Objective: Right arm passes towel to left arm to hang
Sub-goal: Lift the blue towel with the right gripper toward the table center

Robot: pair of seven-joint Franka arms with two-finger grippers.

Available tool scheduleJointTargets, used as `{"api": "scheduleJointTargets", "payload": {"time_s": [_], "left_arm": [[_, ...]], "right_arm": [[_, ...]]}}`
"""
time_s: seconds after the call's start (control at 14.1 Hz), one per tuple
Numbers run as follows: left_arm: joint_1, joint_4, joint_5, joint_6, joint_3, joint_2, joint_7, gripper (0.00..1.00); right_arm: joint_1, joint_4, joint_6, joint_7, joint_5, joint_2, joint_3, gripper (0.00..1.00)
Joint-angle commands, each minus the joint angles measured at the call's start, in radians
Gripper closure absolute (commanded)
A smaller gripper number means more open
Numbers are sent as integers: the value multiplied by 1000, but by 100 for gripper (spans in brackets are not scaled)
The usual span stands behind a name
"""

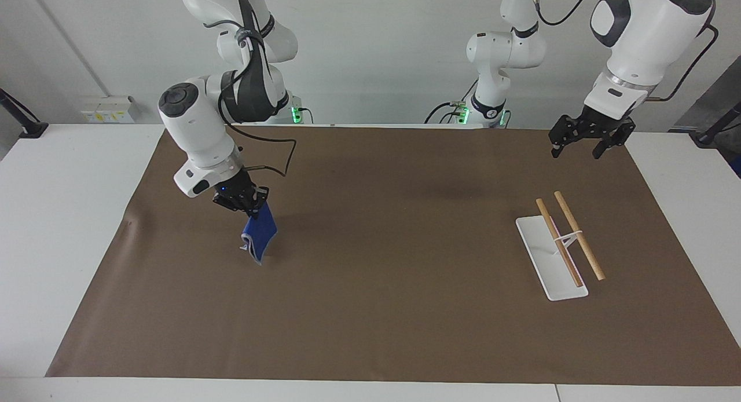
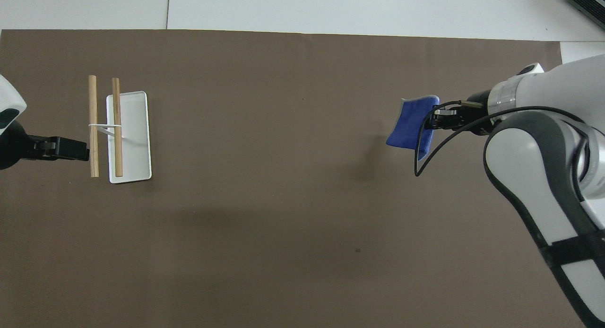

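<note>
Right end effector (image 1: 250, 207) grips towel (image 1: 260, 234) above mat; left end effector (image 1: 584, 140) waits.

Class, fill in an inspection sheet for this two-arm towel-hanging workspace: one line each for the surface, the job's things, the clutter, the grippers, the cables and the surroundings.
Surface: brown mat on a white table.
Job's things: blue towel hangs off the mat, pinched by one edge; wooden two-bar rack on a white base stands toward the left arm's end.
Clutter: nothing seen.
Grippers: right gripper shut on the towel, raised over the mat; left gripper open, waiting above the mat's edge.
Cables: black cable loops at the right arm's wrist; another runs along the left arm.
Surroundings: white wall, socket box, green lights at the arm bases.
</note>
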State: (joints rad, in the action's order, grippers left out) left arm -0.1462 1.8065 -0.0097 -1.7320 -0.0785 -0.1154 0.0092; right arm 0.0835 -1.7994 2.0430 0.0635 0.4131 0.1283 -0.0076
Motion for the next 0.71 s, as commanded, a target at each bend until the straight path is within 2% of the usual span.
{"api": "scheduleJointTargets", "payload": {"time_s": [0.0, 0.28, 0.43, 0.64], "left_arm": [[10, 10, -13, 2, 3, -12, 17, 0], [11, 10, -13, 0, 3, -12, 17, 0], [10, 10, -13, 0, 3, -12, 17, 0], [10, 11, -13, 2, 3, -12, 17, 0]], "right_arm": [[-7, 35, -1, 88, 155, 19, 6, 100], [31, 22, 69, 275, 398, 22, 14, 100], [100, 8, 184, 378, 548, 42, 14, 100], [185, 8, 310, 407, 752, 80, 14, 100]]}}
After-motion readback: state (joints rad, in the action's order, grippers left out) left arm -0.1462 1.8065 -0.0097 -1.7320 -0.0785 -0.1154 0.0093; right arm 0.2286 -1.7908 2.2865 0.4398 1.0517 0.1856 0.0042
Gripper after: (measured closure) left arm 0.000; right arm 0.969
